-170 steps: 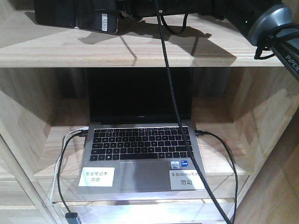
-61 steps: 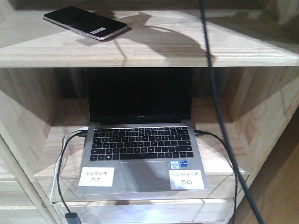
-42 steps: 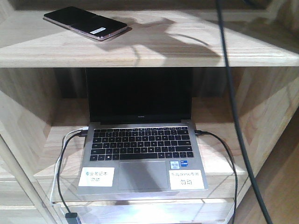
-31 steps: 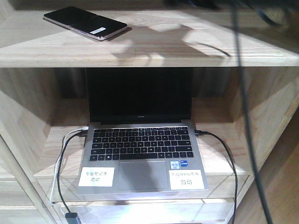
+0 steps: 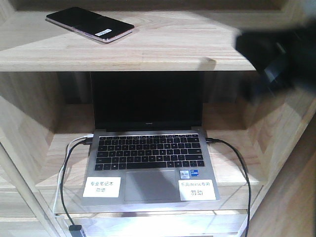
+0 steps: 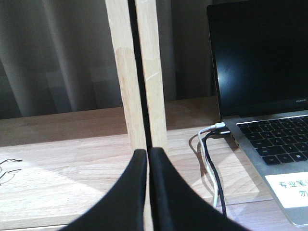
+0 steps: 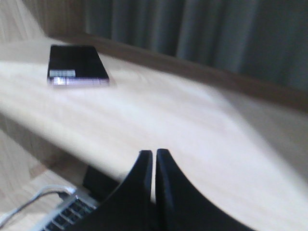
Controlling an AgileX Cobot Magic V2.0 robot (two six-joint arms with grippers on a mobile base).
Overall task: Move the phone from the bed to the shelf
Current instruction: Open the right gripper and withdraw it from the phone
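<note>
The black phone [image 5: 90,23] lies flat on the upper board of the pale wood shelf [image 5: 163,49], at its left; the right wrist view shows the phone [image 7: 76,65] far off at upper left. My right gripper [image 7: 154,153] is shut and empty, well to the right of the phone; in the front view it is a dark blur [image 5: 276,54] at the right edge. My left gripper [image 6: 147,151] is shut with nothing in it, low in front of a shelf upright [image 6: 136,72]. The bed is out of view.
An open silver laptop [image 5: 148,163] with a black screen stands in the compartment below, with cables [image 5: 66,173] plugged in on both sides. Shelf side walls [image 5: 276,128] close in the compartment. Grey curtains [image 7: 202,33] hang behind.
The right arm and its cable have swung away to the right, off the upper board. The phone stays where it was let go, lying free on the board.
</note>
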